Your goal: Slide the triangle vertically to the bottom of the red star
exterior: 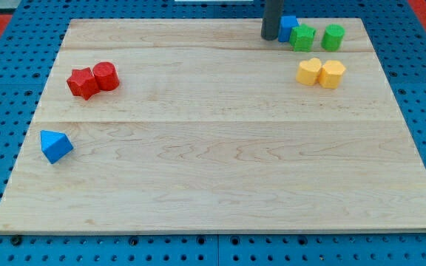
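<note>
A blue triangle (55,145) lies near the left edge of the wooden board (220,148), below and slightly left of a red star (82,83). A red cylinder (106,76) touches the star on its right. My tip (271,37) is at the view's top, right of centre, far from the triangle and the star, just left of a blue block (288,26).
At the view's top right stand a green star-like block (302,38) and a green cylinder (333,36). Below them are two yellow blocks (310,71) (332,74) side by side. Blue pegboard surrounds the board.
</note>
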`<state>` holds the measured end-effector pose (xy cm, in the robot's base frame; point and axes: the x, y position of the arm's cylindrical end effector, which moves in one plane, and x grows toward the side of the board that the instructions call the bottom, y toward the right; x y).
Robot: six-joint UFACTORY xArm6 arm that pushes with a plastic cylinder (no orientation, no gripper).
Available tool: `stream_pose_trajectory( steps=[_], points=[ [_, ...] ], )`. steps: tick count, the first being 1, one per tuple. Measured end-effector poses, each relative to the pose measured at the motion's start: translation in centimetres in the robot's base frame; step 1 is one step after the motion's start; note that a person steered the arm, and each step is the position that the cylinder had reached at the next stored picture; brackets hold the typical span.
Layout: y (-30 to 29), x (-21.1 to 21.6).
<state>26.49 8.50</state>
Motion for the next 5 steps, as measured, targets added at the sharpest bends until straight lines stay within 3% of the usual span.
stream_pose_trajectory(
  steps=[1, 2, 3, 4, 5],
  points=[
    [-5.2, 7.7],
    [-10.7, 19.9],
    [-22.6, 29.3],
    [-36.0, 31.5],
    [-38.1, 25.2]
  ],
)
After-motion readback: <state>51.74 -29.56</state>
